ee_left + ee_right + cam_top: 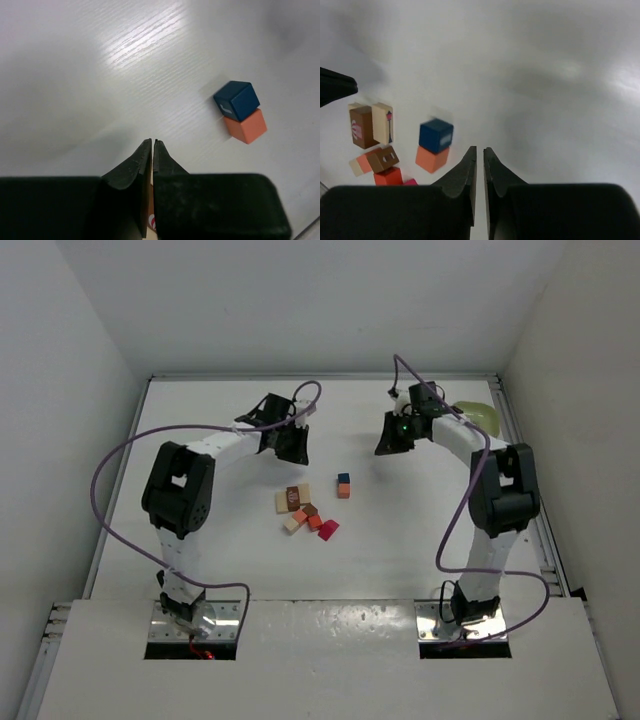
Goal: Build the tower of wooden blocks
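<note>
A short tower stands mid-table: a dark blue cube (344,479) on an orange cube (343,491). It shows in the left wrist view, blue (237,100) over orange (246,126), and in the right wrist view, blue (436,135) over orange (431,158). Loose wood blocks (302,512) lie in a cluster to its near left: brown (362,126), pale (383,122), another brown (383,159), red (388,176) and a pink sliver (410,182). My left gripper (285,440) (152,142) is shut and empty, beyond the cluster. My right gripper (392,435) (479,149) is shut and empty, to the tower's far right.
A light green bowl (480,415) sits at the far right behind the right arm. White walls close the table on the left, back and right. Purple cables loop from both arms.
</note>
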Robot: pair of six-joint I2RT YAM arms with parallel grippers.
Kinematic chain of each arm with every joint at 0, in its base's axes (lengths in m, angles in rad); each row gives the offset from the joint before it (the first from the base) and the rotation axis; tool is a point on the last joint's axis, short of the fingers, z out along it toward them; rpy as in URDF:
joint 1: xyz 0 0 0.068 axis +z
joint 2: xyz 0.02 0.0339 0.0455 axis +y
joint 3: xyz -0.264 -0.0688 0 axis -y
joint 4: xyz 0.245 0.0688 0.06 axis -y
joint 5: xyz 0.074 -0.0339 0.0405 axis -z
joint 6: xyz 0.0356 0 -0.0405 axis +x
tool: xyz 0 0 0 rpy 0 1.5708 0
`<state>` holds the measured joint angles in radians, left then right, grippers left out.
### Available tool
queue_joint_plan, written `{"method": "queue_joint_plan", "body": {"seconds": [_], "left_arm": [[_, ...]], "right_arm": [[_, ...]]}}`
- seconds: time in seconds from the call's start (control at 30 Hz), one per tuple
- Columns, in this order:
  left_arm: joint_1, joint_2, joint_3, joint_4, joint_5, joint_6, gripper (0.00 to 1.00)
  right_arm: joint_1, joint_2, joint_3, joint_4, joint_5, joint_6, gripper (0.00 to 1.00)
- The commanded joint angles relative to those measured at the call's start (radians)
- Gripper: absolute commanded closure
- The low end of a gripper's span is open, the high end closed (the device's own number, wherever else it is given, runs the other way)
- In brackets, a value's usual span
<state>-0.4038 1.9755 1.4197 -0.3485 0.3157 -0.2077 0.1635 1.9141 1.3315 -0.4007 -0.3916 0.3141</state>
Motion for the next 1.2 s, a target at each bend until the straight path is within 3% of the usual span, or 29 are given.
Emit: {"method": "queue_joint_plan", "body": {"seconds": [0.0,0.17,0.27,0.4,0.6,0.73,0.87,1.17], "left_arm": [[0.036,-0.066,-0.005,0.017,0.164,0.077,0.88],[0.069,-0.127,-0.016,0.017,0.206,0.140,0.87],[0.117,-0.156,-0.016,0.017,0.351,0.192,0.85],[0.171,-0.202,-0.053,0.017,0.450,0.203,0.81],[0.261,-0.253,-0.097,0.026,0.430,0.166,0.70],[0.325,-0.262,-0.107,0.006,0.439,0.154,0.64],[0.359,-0.262,-0.107,-0.003,0.459,0.145,0.55],[0.359,-0.253,-0.097,-0.003,0.468,0.136,0.53]], "right_arm": [[0.027,0.063,0.112,0.077,-0.170,-0.167,0.90],[0.042,0.158,0.207,0.074,-0.297,-0.447,0.90],[0.062,0.224,0.299,-0.027,-0.323,-0.733,0.88],[0.097,0.315,0.406,-0.134,-0.323,-0.898,0.86],[0.142,0.332,0.357,-0.203,-0.294,-1.144,0.84],[0.169,0.336,0.350,-0.250,-0.274,-1.198,0.81],[0.183,0.339,0.347,-0.282,-0.265,-1.228,0.71],[0.191,0.367,0.363,-0.300,-0.225,-1.238,0.69]]}}
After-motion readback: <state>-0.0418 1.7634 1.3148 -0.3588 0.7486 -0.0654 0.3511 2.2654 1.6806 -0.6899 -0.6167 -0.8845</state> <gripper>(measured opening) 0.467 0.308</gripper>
